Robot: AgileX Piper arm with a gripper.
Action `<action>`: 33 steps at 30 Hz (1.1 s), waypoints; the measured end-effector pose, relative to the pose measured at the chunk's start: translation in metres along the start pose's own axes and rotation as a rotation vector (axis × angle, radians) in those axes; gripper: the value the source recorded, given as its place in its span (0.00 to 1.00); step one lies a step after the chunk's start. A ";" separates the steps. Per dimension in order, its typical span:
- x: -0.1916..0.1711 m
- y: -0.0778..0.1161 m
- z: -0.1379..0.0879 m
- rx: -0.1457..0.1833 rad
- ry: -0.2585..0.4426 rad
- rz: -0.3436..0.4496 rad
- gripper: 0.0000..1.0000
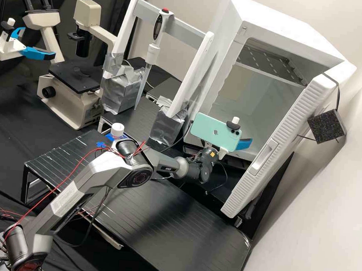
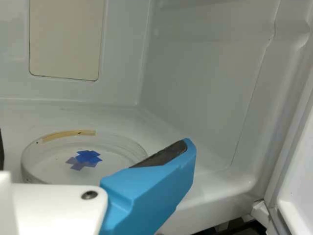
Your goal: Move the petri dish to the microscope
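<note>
Closest to the high view's camera, the dark grey arm (image 1: 67, 200) runs from eight o'clock past the centre toward three, above the black worktop (image 1: 174, 230). At three o'clock its gripper (image 1: 243, 144) is at the mouth of a white cabinet (image 1: 276, 18), below a mint-green phone (image 1: 215, 131). The jaws stand wide, and the dark pad of the blue finger (image 2: 151, 191) is bare.

That cabinet, at two o'clock, has its door (image 1: 279, 146) swung open and a slotted shelf (image 1: 273, 63) high inside. On its white floor, by the wrist view, sits the petri dish (image 2: 44, 166): round, clear, with a tan strip along its far rim and a blue patch (image 2: 88, 156) showing within the outline. I can't say whether that patch lies inside or underneath, nor whether the finger touches the dish.

At nine o'clock in the high view, a small bottle (image 1: 117, 130) wears a white cap; its contents can't be made out. A pipette (image 1: 153, 47) hangs upright at eleven, and the microscope (image 1: 69, 103) stands at ten.
</note>
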 end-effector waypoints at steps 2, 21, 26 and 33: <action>0.000 0.000 0.000 0.000 0.000 0.000 1.00; 0.000 0.000 -0.001 -0.014 0.005 -0.007 0.00; 0.000 0.000 -0.001 -0.014 0.005 -0.007 0.00; 0.000 0.000 -0.001 -0.014 0.005 -0.007 0.00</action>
